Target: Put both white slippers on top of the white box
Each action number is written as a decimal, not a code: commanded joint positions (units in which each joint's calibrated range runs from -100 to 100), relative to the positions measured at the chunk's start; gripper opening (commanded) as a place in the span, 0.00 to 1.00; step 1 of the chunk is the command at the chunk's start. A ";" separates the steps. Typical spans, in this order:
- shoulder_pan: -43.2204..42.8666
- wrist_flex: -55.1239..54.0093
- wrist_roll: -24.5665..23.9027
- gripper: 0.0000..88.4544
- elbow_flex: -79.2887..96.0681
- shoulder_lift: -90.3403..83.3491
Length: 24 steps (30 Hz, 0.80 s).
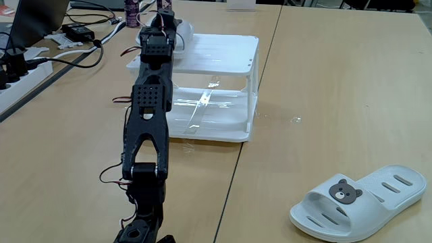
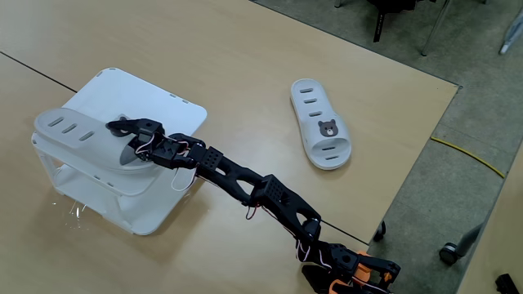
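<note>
One slipper up, one on the table.
The end effector (image 2: 122,131) grips a white slipper (image 2: 78,143) atop the white box (image 2: 163,110); the other slipper (image 2: 320,135) lies well apart on the table (image 2: 245,82).

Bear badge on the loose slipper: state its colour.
Brown with a lighter muzzle, on the bear badge; clearest in this fixed view.

The robot is a slim arm (image 1: 150,115) of matte black plastic, built from blocky jointed links. One flat link face carries a grid of small round holes. Thin red, black and white cables loop loosely between the joints. Its base (image 2: 357,270) shows orange parts. The black two-finger gripper (image 2: 117,126) matches the links.
</note>
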 commanded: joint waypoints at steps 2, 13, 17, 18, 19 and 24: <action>0.37 -0.31 0.42 0.01 -6.26 -0.69; 0.29 -0.31 0.42 0.22 -6.17 0.83; -0.04 -0.31 0.42 0.30 -6.26 0.49; -0.12 -0.23 0.42 0.31 -6.26 0.41; -0.12 -0.23 0.42 0.31 -6.26 0.24; -0.45 0.03 0.42 0.33 -5.63 -1.61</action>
